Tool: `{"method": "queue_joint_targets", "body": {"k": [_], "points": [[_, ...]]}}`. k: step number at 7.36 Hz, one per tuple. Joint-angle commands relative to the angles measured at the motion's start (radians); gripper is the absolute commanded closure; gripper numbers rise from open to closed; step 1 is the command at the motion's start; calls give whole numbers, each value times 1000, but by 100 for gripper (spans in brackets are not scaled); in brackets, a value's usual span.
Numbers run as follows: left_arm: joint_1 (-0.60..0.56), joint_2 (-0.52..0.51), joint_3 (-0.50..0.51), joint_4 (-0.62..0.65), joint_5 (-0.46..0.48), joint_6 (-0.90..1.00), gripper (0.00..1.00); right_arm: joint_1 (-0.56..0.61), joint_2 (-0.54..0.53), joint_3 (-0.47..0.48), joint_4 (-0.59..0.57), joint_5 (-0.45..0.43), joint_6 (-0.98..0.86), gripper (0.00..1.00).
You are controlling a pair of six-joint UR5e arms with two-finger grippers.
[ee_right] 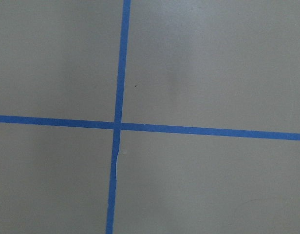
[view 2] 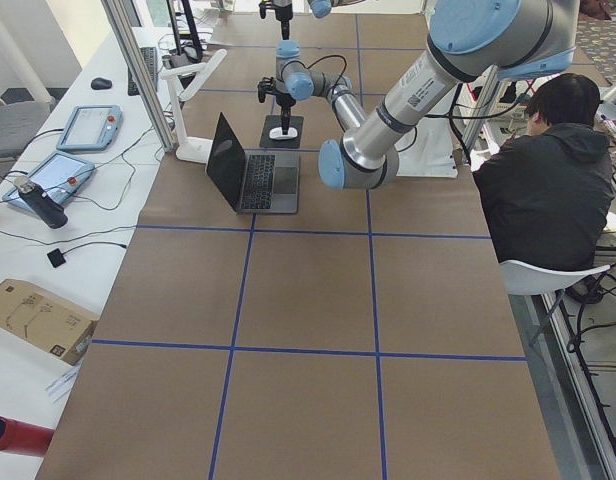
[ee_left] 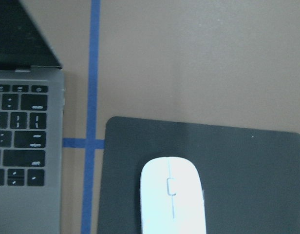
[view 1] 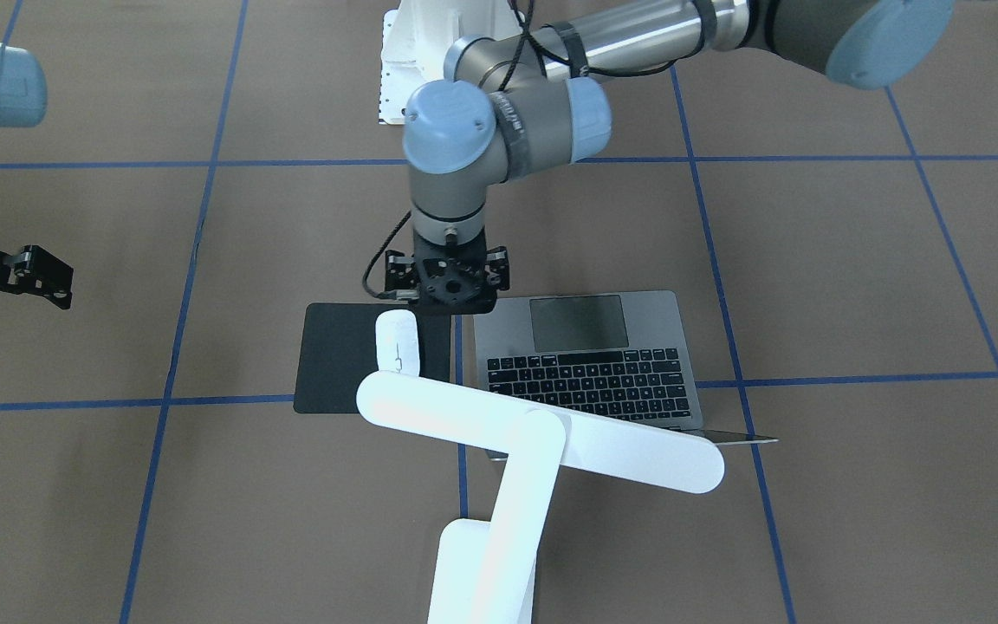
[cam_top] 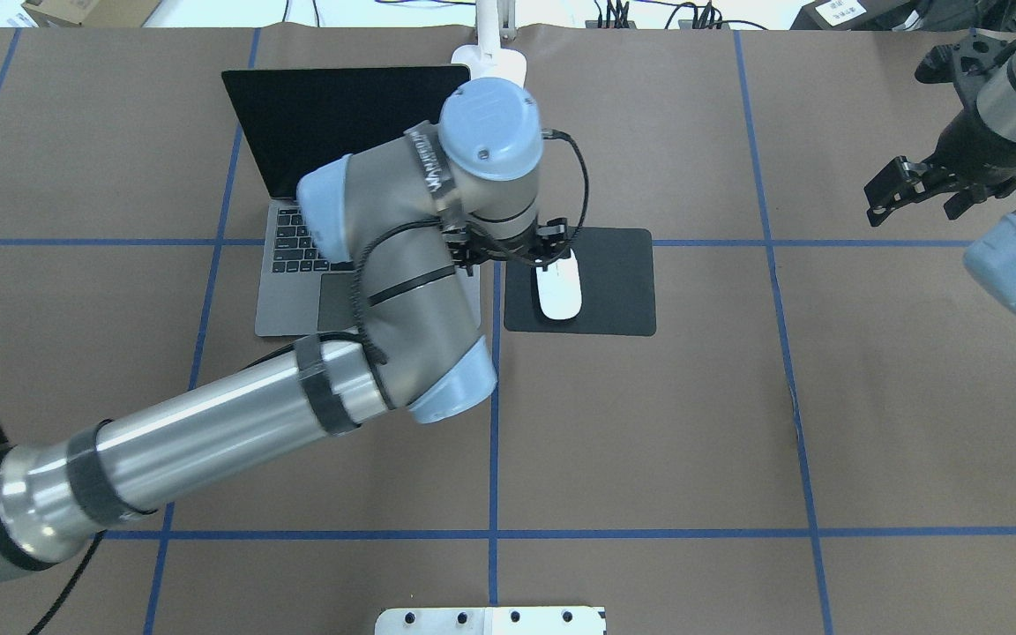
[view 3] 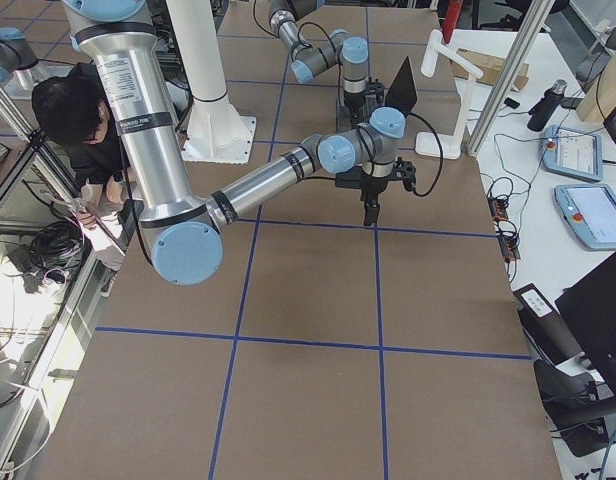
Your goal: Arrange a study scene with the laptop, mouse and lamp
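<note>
The laptop [view 1: 590, 364] lies open on the table, its dark screen [cam_top: 340, 123] facing me. The white mouse [view 1: 397, 341] lies flat on a black mat [view 1: 334, 364] beside the laptop, and also shows in the left wrist view [ee_left: 173, 200]. The white lamp [view 1: 542, 438] stands beyond them, its bar head over the laptop's far edge. My left gripper [cam_top: 512, 251] points down over the mat's laptop-side edge, close to the mouse. It is open. My right gripper [cam_top: 914, 190] hangs far off to the right over bare table, also open.
Blue tape lines grid the brown table. The white robot pedestal [view 1: 404, 61] sits at the robot's edge. A person [view 2: 548, 180] sits beside the table on the robot's side. Tablets and cables [view 2: 58, 175] lie on the side bench beyond the lamp.
</note>
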Motion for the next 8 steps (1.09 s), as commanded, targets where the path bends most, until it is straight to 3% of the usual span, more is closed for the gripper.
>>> {"method": "queue_joint_targets", "body": {"k": [1, 2, 3, 5, 6, 7, 8], "points": [[-31, 411, -437, 26, -9, 143, 1, 117, -104, 5, 0, 48, -164, 0], [-77, 581, -560, 29, -17, 223, 1, 179, -154, -4, -1, 51, -271, 0], [-167, 712, -610, 18, -112, 323, 1, 235, -208, -10, -1, 72, -360, 0], [-467, 895, -596, 14, -309, 725, 1, 280, -231, -15, -1, 95, -355, 0], [-649, 952, -553, 17, -338, 806, 1, 279, -262, -16, 2, 91, -366, 0], [-825, 953, -477, 14, -430, 862, 1, 279, -245, -43, 3, 97, -361, 0], [-940, 977, -452, 29, -473, 1090, 1, 280, -247, -51, 26, 94, -354, 0]]}}
